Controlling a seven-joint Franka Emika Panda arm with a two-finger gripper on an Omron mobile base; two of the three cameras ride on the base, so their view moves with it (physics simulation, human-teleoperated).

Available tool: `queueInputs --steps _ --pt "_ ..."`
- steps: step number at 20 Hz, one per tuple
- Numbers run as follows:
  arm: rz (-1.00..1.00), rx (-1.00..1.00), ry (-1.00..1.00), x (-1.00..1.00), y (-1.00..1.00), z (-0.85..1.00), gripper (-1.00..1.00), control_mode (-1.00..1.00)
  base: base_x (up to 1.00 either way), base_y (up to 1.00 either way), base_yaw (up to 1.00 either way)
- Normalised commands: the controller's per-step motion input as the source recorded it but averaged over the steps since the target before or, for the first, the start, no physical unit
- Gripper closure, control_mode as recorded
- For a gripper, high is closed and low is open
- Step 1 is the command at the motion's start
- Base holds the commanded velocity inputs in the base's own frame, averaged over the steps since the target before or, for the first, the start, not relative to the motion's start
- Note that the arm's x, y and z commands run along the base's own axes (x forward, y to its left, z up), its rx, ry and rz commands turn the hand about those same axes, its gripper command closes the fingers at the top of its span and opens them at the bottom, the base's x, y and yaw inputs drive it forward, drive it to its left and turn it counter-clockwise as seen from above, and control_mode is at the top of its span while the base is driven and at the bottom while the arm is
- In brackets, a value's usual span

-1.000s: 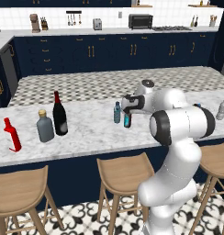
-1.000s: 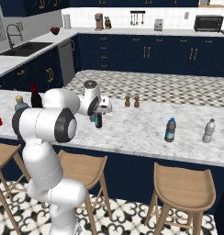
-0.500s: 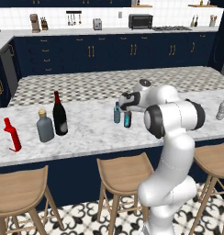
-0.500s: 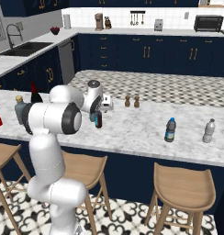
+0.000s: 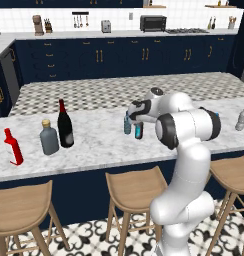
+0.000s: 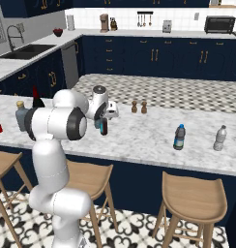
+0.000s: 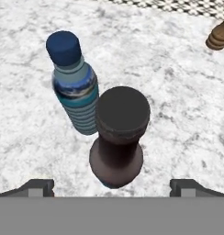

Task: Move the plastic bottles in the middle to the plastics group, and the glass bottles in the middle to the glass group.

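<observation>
The gripper [image 7: 112, 186] hangs straight above the two small bottles in the middle of the counter [image 5: 99, 142], its fingertips [image 7: 38, 187] spread wide apart with nothing between them. Directly under it stands the small brown-necked bottle [image 7: 118, 137], dark cap up, teal label low on its body. Just beside it, almost touching, is the slim pale-blue plastic bottle [image 7: 75, 85] with a blue cap and band. Both sit about halfway back on the counter, about midway along it.

The brown one looks like glass: stiff, smooth, probably slippery, and heavier than its size suggests. I'd say it would crack if tipped onto the stone. The neck, just under the cap, seems the best place to grip, since the cap would act as a stop. The plastic bottle should be light and a bit springy, easily knocked over.

That closeness is the main worry: a finger coming down on the side facing the blue bottle could nudge it, so the fingers are better placed on the two free sides.

Toward the left end of the counter stands the tall black wine bottle [image 5: 65, 125], just beside the squat grey bottle [image 5: 49, 138], with the red bottle [image 5: 14, 147] nearer that end. Toward the right end are the blue-labelled water bottle [image 6: 179, 137] and the clear water bottle [image 6: 219, 138]. Two small wooden shakers [image 6: 139, 106] stand behind the middle pair, apart from the gripper
</observation>
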Motion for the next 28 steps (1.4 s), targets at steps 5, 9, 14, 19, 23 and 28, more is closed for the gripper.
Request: queueInputs --steps 5,9,14,19,23,28 --pt "0.02 0.00 0.00 0.16 0.00 -0.09 -1.00 -1.00 0.00 0.00 0.00" --pt "0.00 0.00 0.00 0.12 0.00 0.00 -1.00 -1.00 0.00 0.00 0.00" --pt "0.00 0.00 0.00 0.05 0.00 0.00 -1.00 -1.00 0.00 0.00 0.00" --pt "0.01 0.00 0.00 0.01 0.00 -0.01 -1.00 -1.00 0.00 0.00 0.00" --pt "0.02 0.00 0.00 0.00 0.03 -0.06 -1.00 -1.00 0.00 0.00 0.00" --pt "0.01 0.00 0.00 0.00 0.02 -0.08 -1.00 -1.00 0.00 0.00 0.00"
